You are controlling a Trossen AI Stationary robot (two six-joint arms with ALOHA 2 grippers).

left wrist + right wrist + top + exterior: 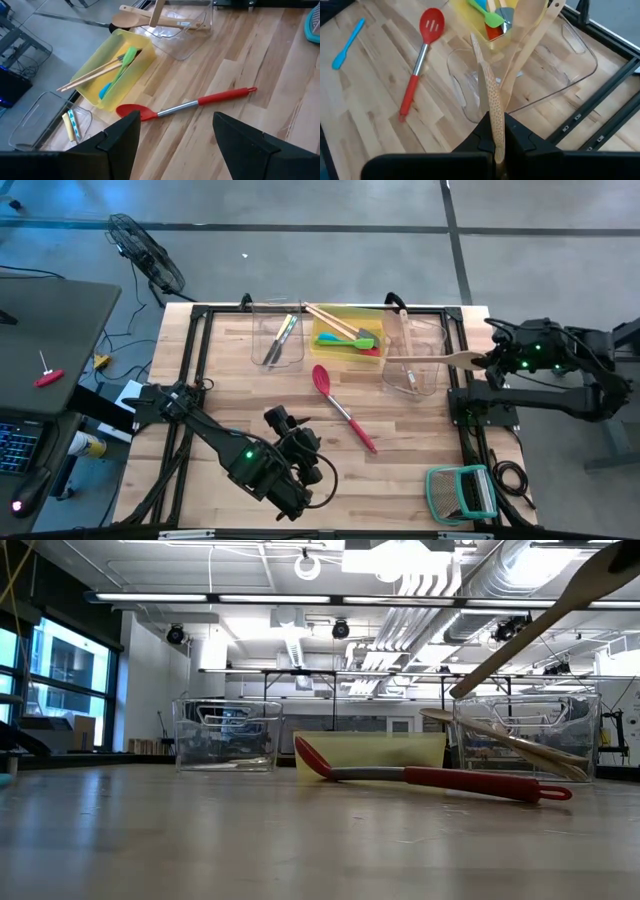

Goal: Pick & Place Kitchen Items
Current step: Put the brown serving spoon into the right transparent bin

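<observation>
My right gripper (pixel 488 361) is shut on a pale wooden spoon (pixel 440 358) above the right clear bin (pixel 432 338), which holds other wooden utensils (pixel 532 35). A red slotted spoon (pixel 345 408) lies flat on the table's middle. The yellow bin (pixel 375 313) holds green, blue and wooden utensils. The left clear bin (pixel 262 330) holds cutlery (pixel 282 338). A blue spatula (pixel 347 42) lies on the table in the right wrist view. My left gripper (pixel 277 420) is open and empty near the front edge, short of the red spoon (pixel 200 100). My right gripper pinches the wooden spoon's broad end (pixel 492 107) between its two fingers, coming from the table's right side. The spoon runs on to the left from the fingers. It is lifted clear and tilted, its slim free end (pixel 455 693) down at about the clear bin's rim.
A green-framed wire rack (pixel 462 492) lies at the front right corner. Black frame rails (pixel 200 360) run along the table's left, far and right sides. Bare wood lies around the red spoon.
</observation>
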